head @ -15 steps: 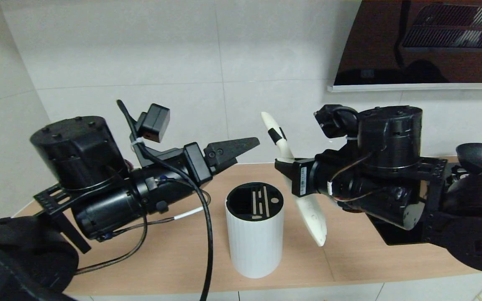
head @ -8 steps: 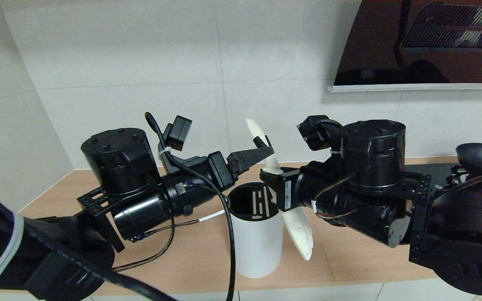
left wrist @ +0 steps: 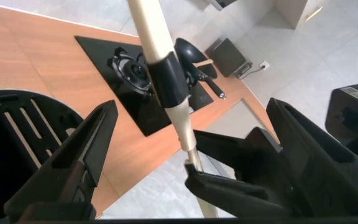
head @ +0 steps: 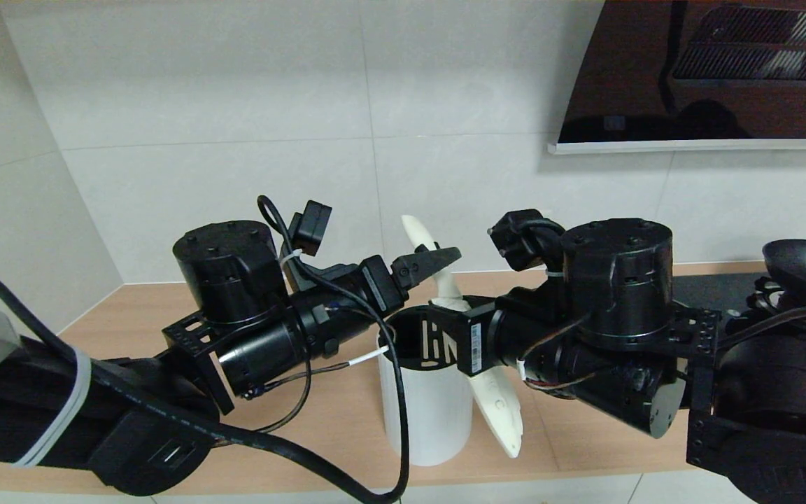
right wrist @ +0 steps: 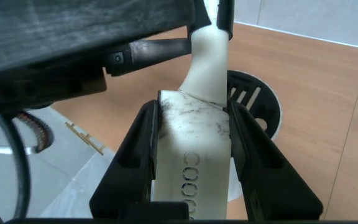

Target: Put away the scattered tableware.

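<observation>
right hand pinches the white spatula near its neck, centre frame, blade hanging beside the holder on the bench. left hand is spread around the handle. likely light, stiff and smooth; take the narrow handle firmly.

1 spatula, 1 holder, 1 left claw, 1 right claw.
</observation>
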